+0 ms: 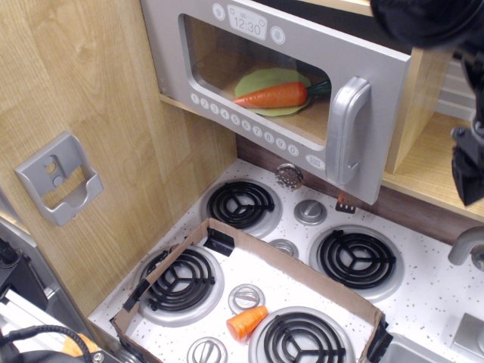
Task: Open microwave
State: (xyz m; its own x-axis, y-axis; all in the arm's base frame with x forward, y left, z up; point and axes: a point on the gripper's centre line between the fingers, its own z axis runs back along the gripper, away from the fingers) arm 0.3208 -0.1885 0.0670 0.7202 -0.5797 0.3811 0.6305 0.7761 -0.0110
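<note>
**Q:** Although only one view was given, what lay across it from 9 o'clock to 3 o'clock?

**A:** At 9 o'clock a small grey wall bracket (pixel 57 179) was fixed to the wood panel. From 12 to 1 o'clock stood the microwave (pixel 280 87), its door swung partly out at the handle side, so the task appeared under way but not complete. Behind the window a carrot (pixel 276 95) lay on a green plate (pixel 266 79). The silver handle (pixel 345 130) stood at about 2 o'clock. Below, from 6 to 4 o'clock, the stove top (pixel 446 295) carried a cardboard frame (pixel 299 268) and an orange cup (pixel 247 321).

**Q:** And the gripper?

**A:** The gripper (pixel 467 162) was at 3 o'clock, well apart from the handle and cut by the picture's edge; whether it was open or closed could not be told.

**Q:** What could go wrong?

**A:** Judged from this view, a push on the door's outer face would shut it. A pull with a poor hold might slip off the rounded handle.
</note>
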